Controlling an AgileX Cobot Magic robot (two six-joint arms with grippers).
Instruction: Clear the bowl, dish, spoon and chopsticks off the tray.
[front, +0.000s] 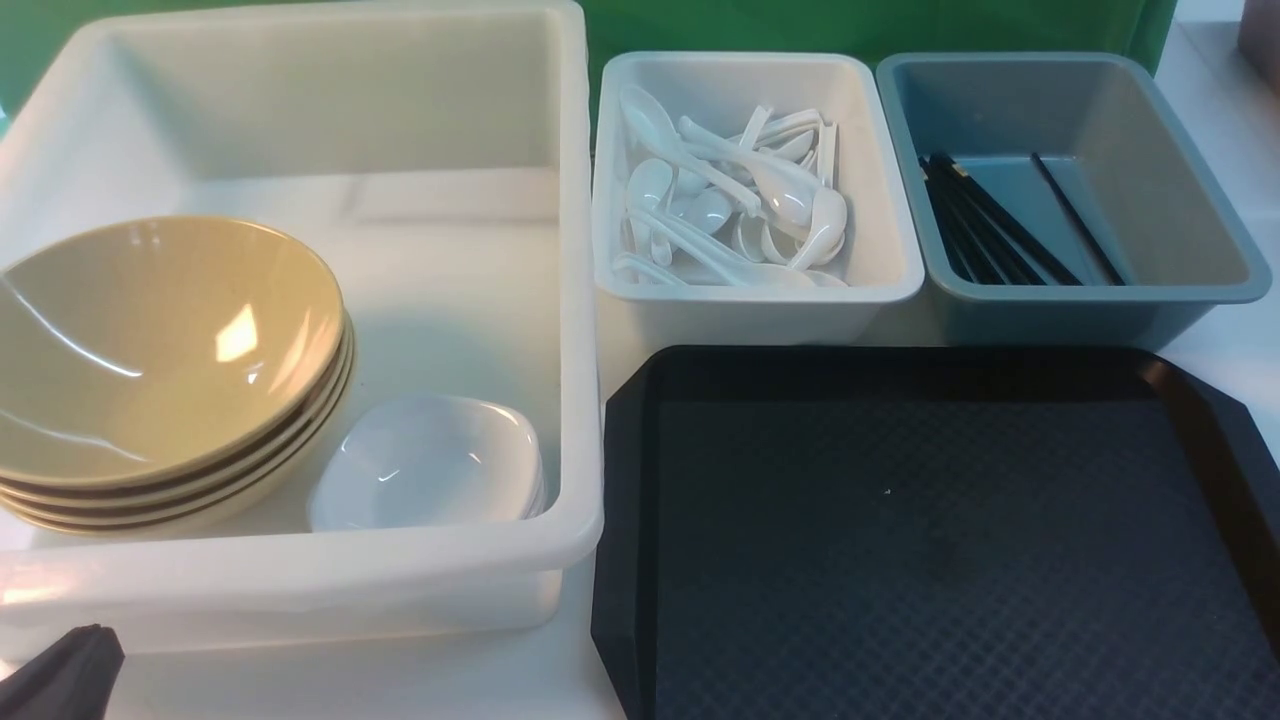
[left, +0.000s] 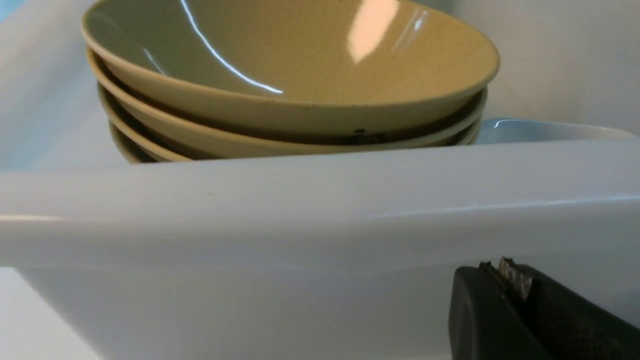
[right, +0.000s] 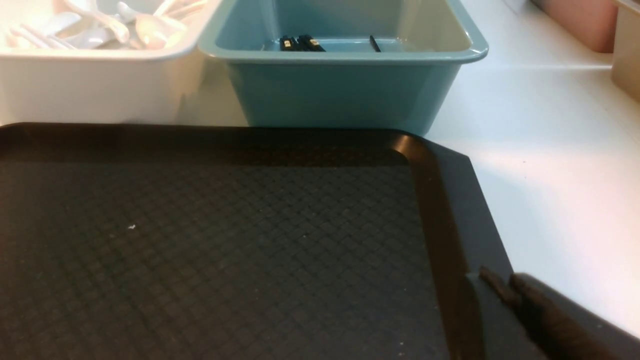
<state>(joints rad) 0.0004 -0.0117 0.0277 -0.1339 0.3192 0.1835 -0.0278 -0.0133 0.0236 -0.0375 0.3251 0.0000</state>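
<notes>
- Left wrist view puts my left hand (left: 515, 285) low against the outer wall of the big white tub (left: 320, 210), its jaws pressed together on nothing.
- Just over that wall rises the stack of mustard bowls (left: 290, 65), with the top bowl tilted; a small white dish (left: 540, 131) sits beside the stack in the same tub.
- My right hand (right: 505, 290) hovers at the near right corner of the tray (right: 225, 240); its dark fingertips look nearly together and hold nothing, though I cannot tell for sure whether they are shut.
- From the front, the tray's black textured floor carries only a tiny pale speck (front: 887, 491).
- Behind the tray, on the white bench (right: 550, 150), stands the smaller white tub (front: 880, 270) heaped with spoons (front: 740, 200).
- Next to it on the right, the blue-grey tub (front: 1180, 270) holds the black chopsticks (front: 990, 225).
</notes>
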